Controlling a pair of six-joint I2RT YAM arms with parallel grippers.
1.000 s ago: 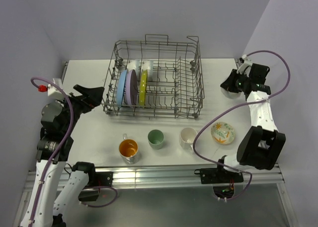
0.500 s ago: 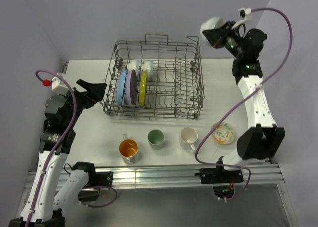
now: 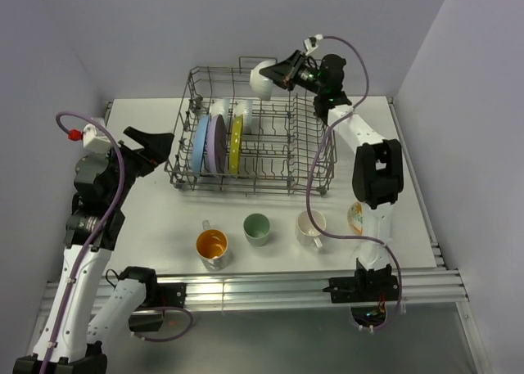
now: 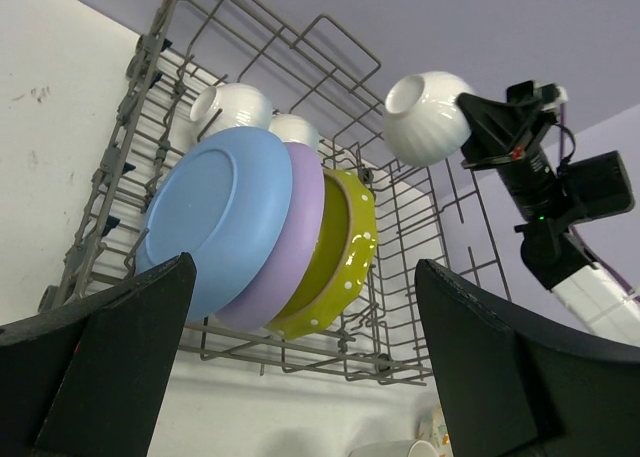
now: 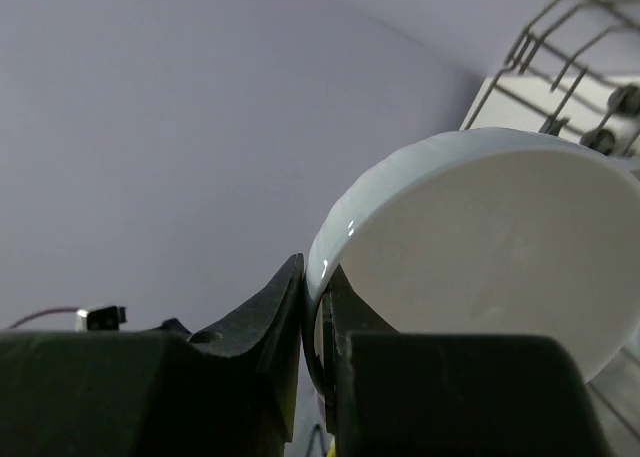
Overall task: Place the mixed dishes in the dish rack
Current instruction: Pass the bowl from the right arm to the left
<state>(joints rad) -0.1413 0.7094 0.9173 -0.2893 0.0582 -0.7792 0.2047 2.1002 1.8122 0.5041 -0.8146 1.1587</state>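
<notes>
The grey wire dish rack (image 3: pixel 315 157) stands at the table's back. It holds a blue plate (image 3: pixel 200 143), a lavender plate (image 3: pixel 216 141), a yellow-green plate (image 3: pixel 236 143) and two white bowls (image 4: pixel 233 107) behind them. My right gripper (image 3: pixel 278 75) is shut on the rim of a white bowl (image 3: pixel 263 78), held in the air above the rack's back edge; the bowl also shows in the right wrist view (image 5: pixel 480 247). My left gripper (image 3: pixel 157 150) is open and empty, left of the rack. An orange-inside cup (image 3: pixel 211 245), pale green cup (image 3: pixel 256 227), white mug (image 3: pixel 310 227) and floral bowl (image 3: pixel 355 217) sit in front.
The rack's raised loop handle (image 3: pixel 258 63) stands just behind the held bowl. The right half of the rack shows only bare tines (image 3: pixel 299 137). The right arm's cable (image 3: pixel 315 202) hangs down across the rack's right end to the mug.
My right arm has swung from the table's right side up and leftwards, carrying the white bowl to above the rack's back edge. The left arm has barely moved.
</notes>
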